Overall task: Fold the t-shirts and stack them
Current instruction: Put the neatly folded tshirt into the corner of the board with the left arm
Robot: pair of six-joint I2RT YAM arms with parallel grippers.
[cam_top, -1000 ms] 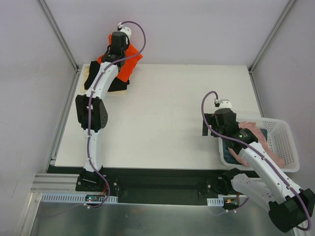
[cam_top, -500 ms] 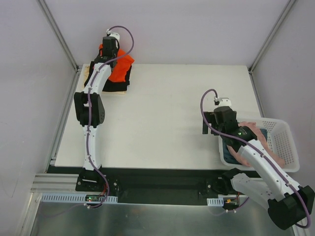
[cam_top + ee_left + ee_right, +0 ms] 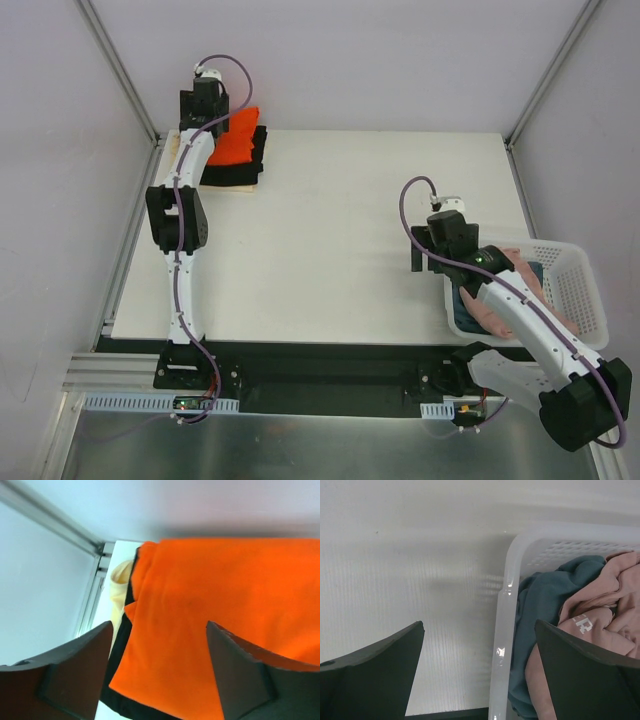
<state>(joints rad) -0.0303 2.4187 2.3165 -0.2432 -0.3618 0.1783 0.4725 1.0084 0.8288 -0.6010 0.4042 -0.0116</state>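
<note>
A folded bright orange-red t-shirt [image 3: 238, 137] [image 3: 225, 605] lies on top of a black t-shirt [image 3: 235, 173] [image 3: 116, 665] at the table's far left corner. A cream one [image 3: 119, 582] peeks out beneath them. My left gripper [image 3: 211, 118] [image 3: 159, 630] hovers just above the orange shirt's left part, open, with nothing between its fingers. My right gripper [image 3: 421, 250] [image 3: 480, 627] is open over the table beside the basket's left rim. A dark blue t-shirt [image 3: 545, 600] and a pink t-shirt [image 3: 600, 617] [image 3: 500, 318] lie crumpled inside the basket.
The white plastic lattice basket [image 3: 582, 285] [image 3: 503, 630] stands at the table's right edge, partly overhanging it. Metal frame posts [image 3: 118, 70] rise at the back corners, the left one close to my left gripper. White walls enclose the table.
My left gripper has opened and let go of the orange shirt, which now lies flat on the black one. The left arm swung toward the far left corner. The right arm barely shifted.
</note>
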